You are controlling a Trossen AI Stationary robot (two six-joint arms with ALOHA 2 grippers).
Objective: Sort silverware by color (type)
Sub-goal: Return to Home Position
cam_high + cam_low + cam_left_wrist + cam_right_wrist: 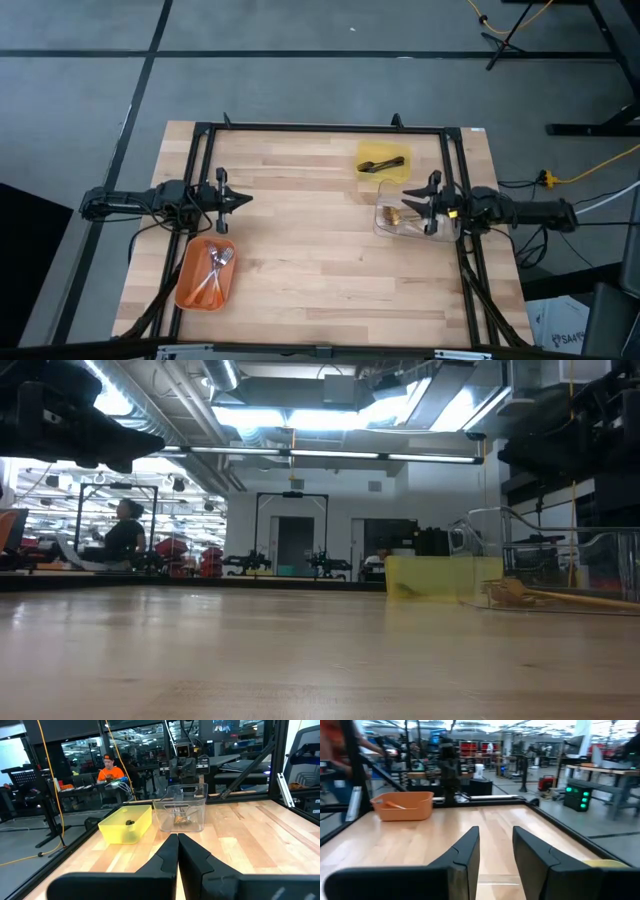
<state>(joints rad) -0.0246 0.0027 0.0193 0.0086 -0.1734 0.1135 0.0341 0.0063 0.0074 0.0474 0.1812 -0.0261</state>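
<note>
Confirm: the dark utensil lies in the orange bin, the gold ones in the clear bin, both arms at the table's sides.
No: the high view shows the dark utensil in the yellow bin, not the orange bin. The gold ones are in the clear bin, and the left gripper and right gripper sit at the table's sides.

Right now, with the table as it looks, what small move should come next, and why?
Probably shut the right tool, open above the clear bin, and draw it back; the left tool is shut at its side. Nothing seems left to pick: forks lie in the orange bin, dark pieces in the yellow bin, gold ones in the clear bin.
</note>
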